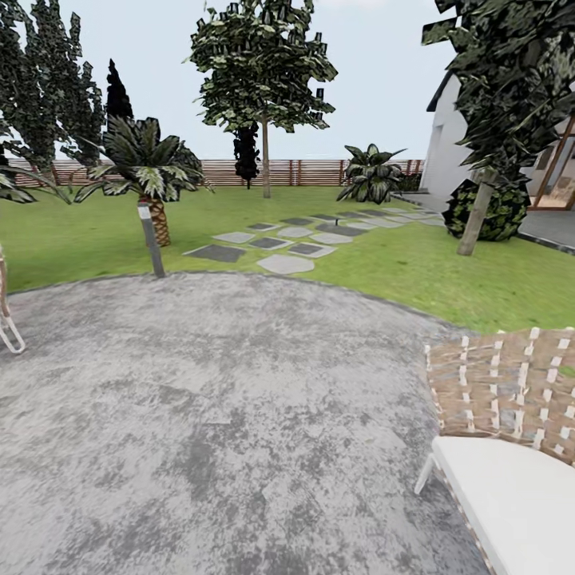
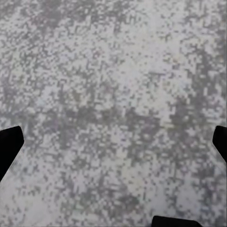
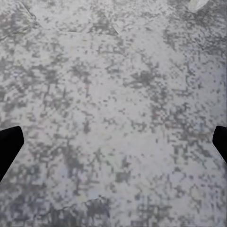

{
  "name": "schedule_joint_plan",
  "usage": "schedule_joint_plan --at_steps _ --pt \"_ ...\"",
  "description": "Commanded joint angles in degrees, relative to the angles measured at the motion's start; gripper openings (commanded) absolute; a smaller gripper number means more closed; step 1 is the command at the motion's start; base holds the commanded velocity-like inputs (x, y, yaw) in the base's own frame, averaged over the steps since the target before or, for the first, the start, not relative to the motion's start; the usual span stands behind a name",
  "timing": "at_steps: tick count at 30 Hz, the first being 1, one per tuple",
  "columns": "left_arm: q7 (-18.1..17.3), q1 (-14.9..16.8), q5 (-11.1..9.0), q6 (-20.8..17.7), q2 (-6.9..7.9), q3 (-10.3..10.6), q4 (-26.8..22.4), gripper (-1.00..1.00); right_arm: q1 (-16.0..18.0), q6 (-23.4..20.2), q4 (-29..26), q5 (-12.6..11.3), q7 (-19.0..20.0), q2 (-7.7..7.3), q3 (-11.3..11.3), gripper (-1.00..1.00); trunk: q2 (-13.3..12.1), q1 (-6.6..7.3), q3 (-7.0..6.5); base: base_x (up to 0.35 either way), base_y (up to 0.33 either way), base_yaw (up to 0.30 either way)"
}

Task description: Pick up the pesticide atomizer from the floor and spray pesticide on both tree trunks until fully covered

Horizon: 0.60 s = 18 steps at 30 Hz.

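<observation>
Green grass lawn of the garden, seen from the head view across a grey, mottled, round paved patch in the foreground; the pesticide atomizer cannot be made out on the grass. A tall tree with a straight pale trunk and dark foliage stands far back on the lawn, near the brown fence of horizontal wooden slats; whether its bark carries any specks cannot be told, as it is too small. A thin, leaning pale stem rises at right beside a round dark bush, with the white house behind. A short palm with a scaly stump and a slim grey post stand at the patch's far edge; flat grey stepping stones cross the grass beyond. A woven brown chair with a white cushion sits on the patch at lower right. In the wrist views, the left claw and right claw each show black fingertips set wide apart over bare grey paving, holding nothing.
</observation>
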State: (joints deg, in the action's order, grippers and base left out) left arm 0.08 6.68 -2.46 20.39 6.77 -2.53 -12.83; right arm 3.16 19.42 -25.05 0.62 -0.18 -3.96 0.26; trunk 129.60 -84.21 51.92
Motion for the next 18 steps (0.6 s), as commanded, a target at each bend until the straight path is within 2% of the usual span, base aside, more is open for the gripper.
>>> schedule_joint_plan --at_steps 1,7,13,18 --pt "0.0 0.0 0.0 0.0 0.0 0.01 0.0 1.0 0.0 0.0 0.0 0.0 0.0 0.0 0.0 1.0 0.0 0.0 0.0 0.338 0.0 0.0" --pt "0.01 0.0 -0.04 0.0 0.0 -0.01 0.0 1.0 0.0 0.0 0.0 0.0 0.0 0.0 0.0 1.0 0.0 0.0 0.0 0.338 0.0 0.002" --pt "0.01 0.0 -0.05 0.0 0.0 0.02 0.0 1.0 0.0 0.0 0.0 0.0 0.0 0.0 0.0 1.0 0.0 0.0 0.0 0.338 0.0 0.13" --pt "0.01 0.0 -0.04 0.0 0.0 0.01 0.0 1.0 0.0 0.02 0.0 0.0 0.0 0.0 0.06 1.0 0.0 0.0 0.0 0.338 0.0 0.023"
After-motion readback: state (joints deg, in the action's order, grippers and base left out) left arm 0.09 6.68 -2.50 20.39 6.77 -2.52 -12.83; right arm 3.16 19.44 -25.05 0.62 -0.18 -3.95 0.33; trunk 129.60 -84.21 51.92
